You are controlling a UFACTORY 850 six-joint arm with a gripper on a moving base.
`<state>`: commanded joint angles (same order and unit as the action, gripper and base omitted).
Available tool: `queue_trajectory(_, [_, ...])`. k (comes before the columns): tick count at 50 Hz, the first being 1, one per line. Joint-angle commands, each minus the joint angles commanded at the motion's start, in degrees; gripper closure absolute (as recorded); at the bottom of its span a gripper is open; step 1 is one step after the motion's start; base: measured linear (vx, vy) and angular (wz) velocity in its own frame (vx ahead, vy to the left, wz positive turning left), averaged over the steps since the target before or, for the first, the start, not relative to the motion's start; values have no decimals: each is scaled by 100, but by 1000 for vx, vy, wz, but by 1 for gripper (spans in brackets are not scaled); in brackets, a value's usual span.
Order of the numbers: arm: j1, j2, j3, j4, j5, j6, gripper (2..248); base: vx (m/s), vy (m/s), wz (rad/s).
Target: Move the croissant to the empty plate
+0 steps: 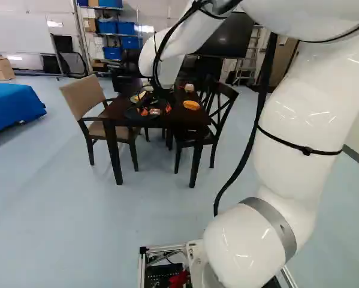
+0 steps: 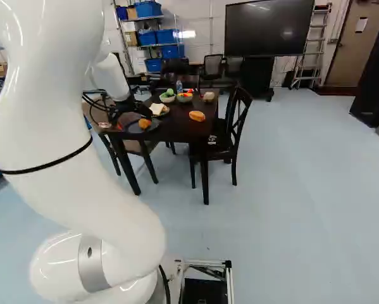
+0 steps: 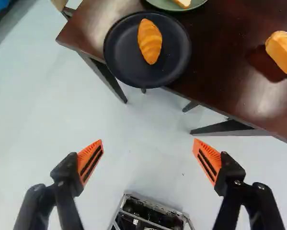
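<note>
My gripper point(image 1: 156, 110) hangs at the near edge of the table in the left base view. In the wrist view the gripper point(image 3: 148, 160) stands wide open, its orange pads far apart and nothing between them. The golden croissant point(image 3: 150, 41) lies on a round black plate point(image 3: 121, 60) at the table's corner, ahead of the fingers and apart from them. In the right base view the croissant point(image 2: 145, 123) shows just beside the gripper. I cannot make out an empty plate in any view.
Beyond the black plate is a green plate point(image 3: 165, 5) with bread on it. A bread loaf point(image 3: 283, 50) lies on the dark table point(image 2: 180, 130). Bowls point(image 2: 167, 97) and a bottle point(image 2: 179, 86) stand farther back. Chairs point(image 2: 236, 126) point(image 1: 86, 99) flank the table.
</note>
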<state>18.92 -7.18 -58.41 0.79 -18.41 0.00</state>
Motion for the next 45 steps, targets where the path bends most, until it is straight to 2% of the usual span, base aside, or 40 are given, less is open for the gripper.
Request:
queue_trajectory(23, [-345, 423, 974, -14, 1247, 0, 3, 0, 0, 0])
queue_trajectory(45, [-766, 938, 2161, -32, 2767, 0, 3, 0, 0, 0])
